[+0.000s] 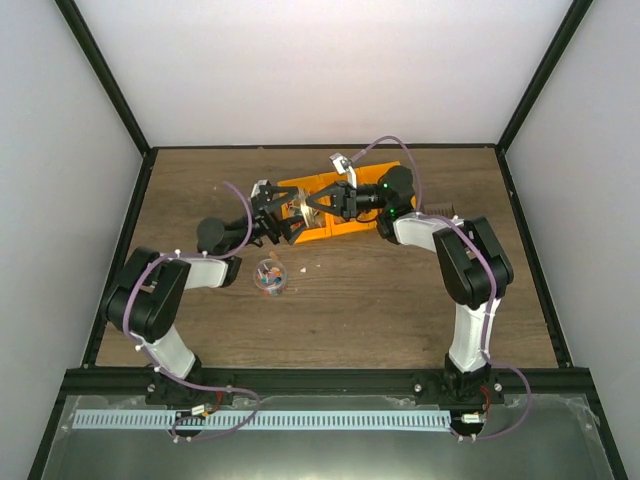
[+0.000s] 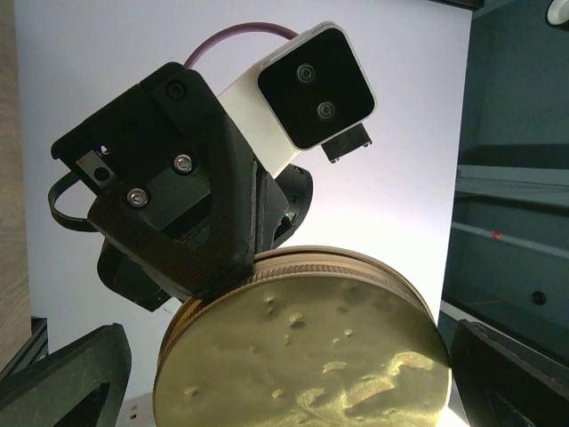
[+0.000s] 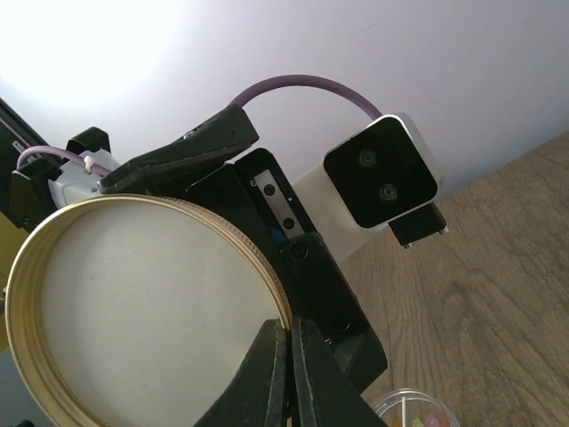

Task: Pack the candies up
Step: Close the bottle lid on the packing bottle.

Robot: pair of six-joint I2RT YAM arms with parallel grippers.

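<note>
The right gripper [image 3: 289, 336] is pinched together on the rim of the round lid [image 3: 151, 302] and holds it on edge. The lid's cream inside faces back at this gripper and its gold outside faces away, toward the other arm.

Just past the lid, the left gripper [image 2: 289, 378] stands with its fingers [image 2: 67, 378] spread wide, one on each side of the disc. From its own wrist view, a little gap shows at both edges, so it does not seem to be touching the lid yet. The lid's flat face is square to the left gripper and its width spans the gap between the fingers. A close, I judge, would bite across the full diameter, opposite the right gripper's pinch on the rim.

Neither gripper holds any candies [image 1: 267, 280]. They lie in a small clear jar [image 1: 268, 266] standing open on the table [image 1: 400, 300], below both grippers and back toward the arm bases. The jar is nearer the left gripper than the right. An orange bin [image 1: 352, 226] sits under the right wrist.
</note>
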